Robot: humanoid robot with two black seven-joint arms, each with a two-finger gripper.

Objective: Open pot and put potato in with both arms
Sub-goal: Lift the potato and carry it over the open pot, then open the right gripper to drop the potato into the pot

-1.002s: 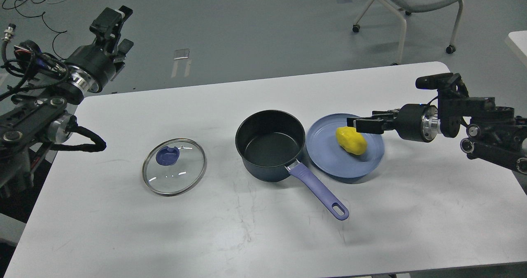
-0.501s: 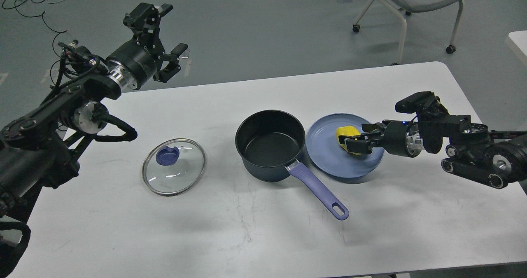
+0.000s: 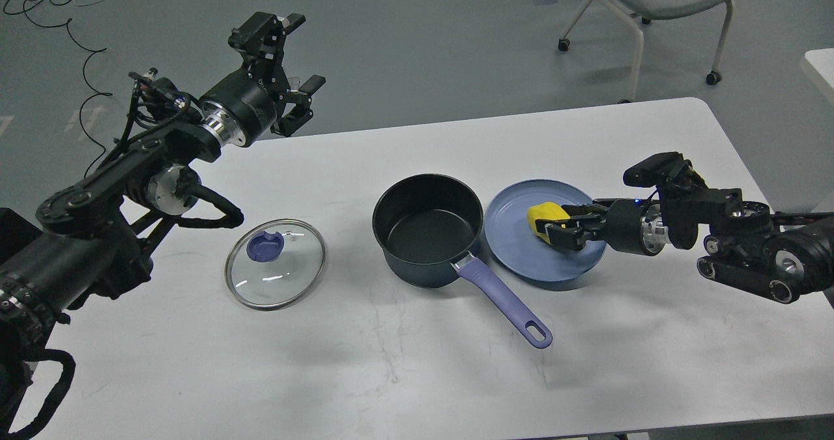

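Gripping yellow potato (image 3: 542, 218) on blue plate (image 3: 515, 251) with right gripper (image 3: 565, 230), fingers closing around it. Left gripper (image 3: 296, 101) hovering spread, far from pot (image 3: 427, 231). Risking potato slipping from shallow 2-finger pinch during lift, missing pot.

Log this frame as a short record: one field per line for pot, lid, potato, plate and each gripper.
pot: open, nothing inside, purple handle pointing toward the robot's right and near edge
lid: off the pot, flat on the table, left of the pot
potato: yellow, on the plate, right gripper's fingers around it
plate: blue, right of the pot and close beside it
right gripper: low over the plate, at the potato; a firm grip cannot be told
left gripper: raised over the far left table edge, open, holding nothing
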